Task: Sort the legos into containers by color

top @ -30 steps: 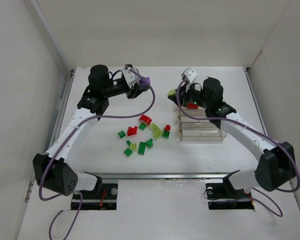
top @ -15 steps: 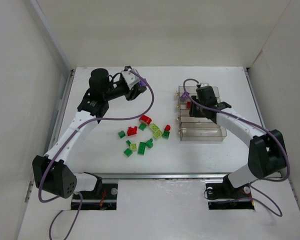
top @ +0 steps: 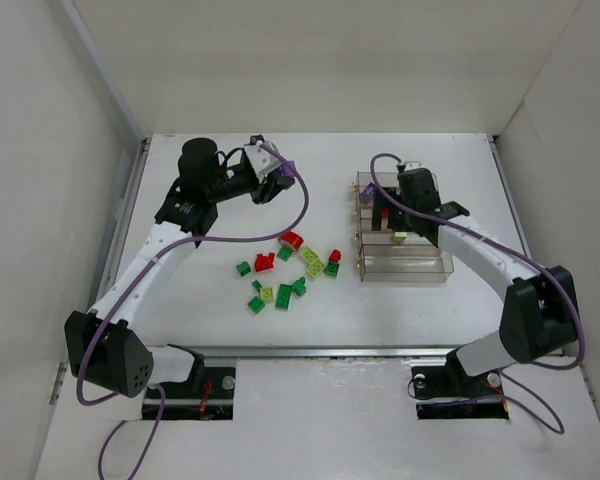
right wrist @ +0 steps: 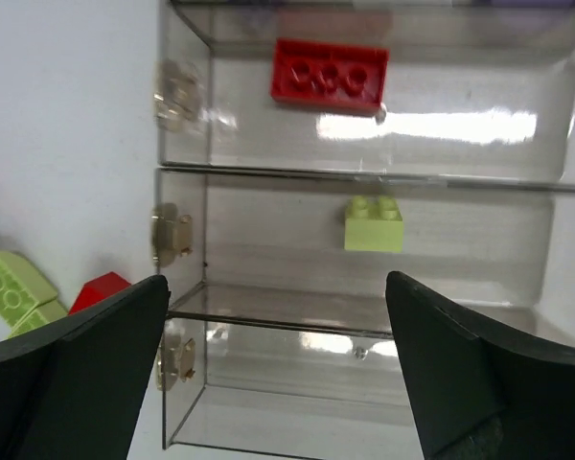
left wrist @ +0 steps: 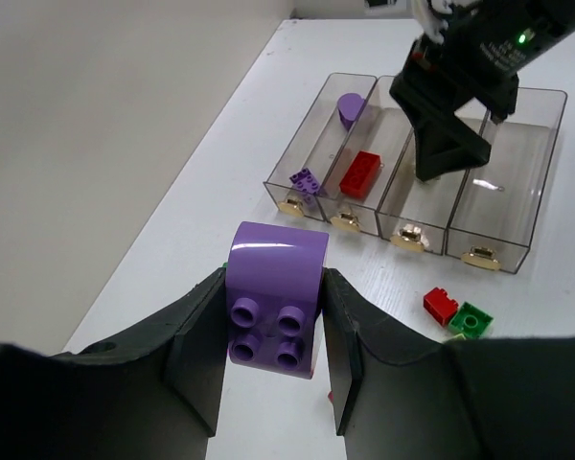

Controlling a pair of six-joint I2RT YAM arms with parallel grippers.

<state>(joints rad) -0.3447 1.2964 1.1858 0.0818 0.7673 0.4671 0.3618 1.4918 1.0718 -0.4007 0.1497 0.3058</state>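
My left gripper is shut on a purple lego, held above the table's back left, away from the containers. Over the containers my right gripper stands wide open with nothing between its fingers. Below it a yellow-green lego lies in the third bin, and a red lego lies in the second. The left wrist view shows two purple legos in the first bin of the containers. Several loose red, green and yellow-green legos lie mid-table.
White walls enclose the table on the left, back and right. Loose yellow-green bricks and a red one lie just left of the bins' latched ends. The right arm's link crosses above the containers' right side.
My right gripper came down over the containers, opened, and the yellow-green lego it carried now lies in the third bin. The left arm has hardly moved and still holds the purple lego.
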